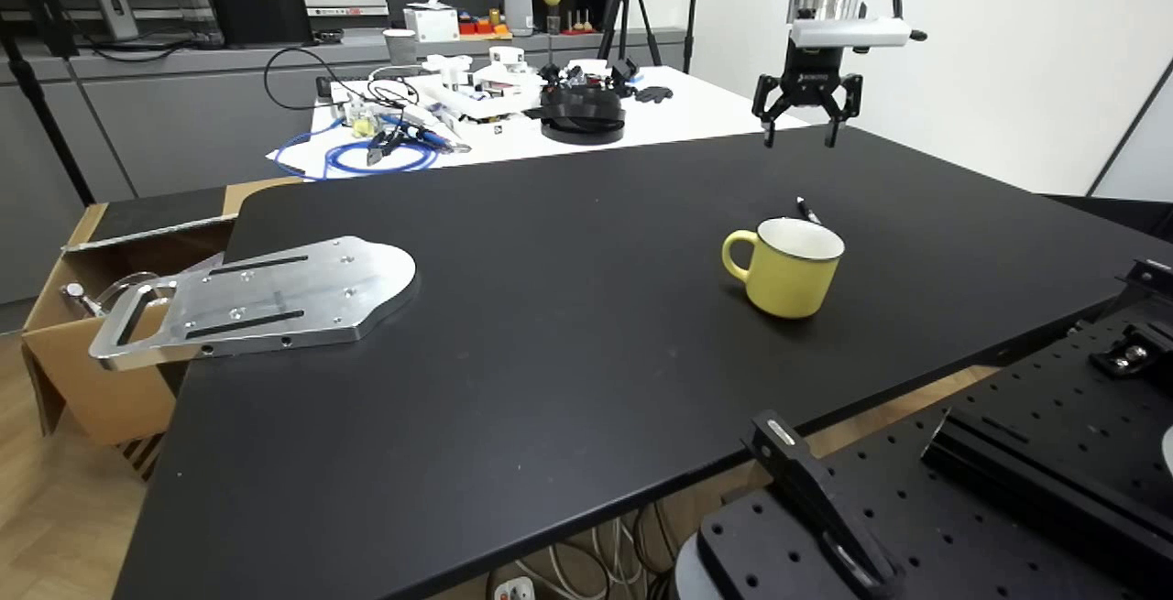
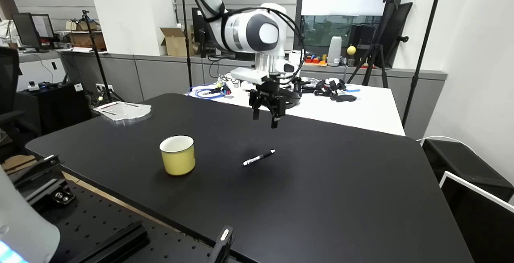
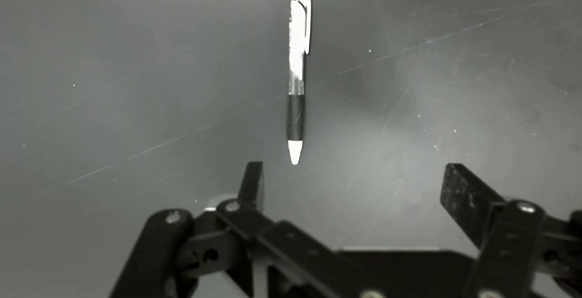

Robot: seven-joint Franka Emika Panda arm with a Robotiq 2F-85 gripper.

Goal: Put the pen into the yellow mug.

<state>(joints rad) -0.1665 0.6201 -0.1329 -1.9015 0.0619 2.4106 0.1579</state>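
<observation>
Pen (image 2: 259,158) flat on black table (image 2: 341,182), apart from yellow mug (image 2: 178,162). Gripper (image 2: 265,121) hangs above, fingers spread wide, nothing held. In wrist view, pen nearer one finger: off-centre descent might set it rolling. Carried level, could snag mug's rim.

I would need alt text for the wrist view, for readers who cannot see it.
A white-and-black pen lies on a scratched dark table, its tip pointing down the picture. At the bottom, the open black gripper holds nothing.
</observation>
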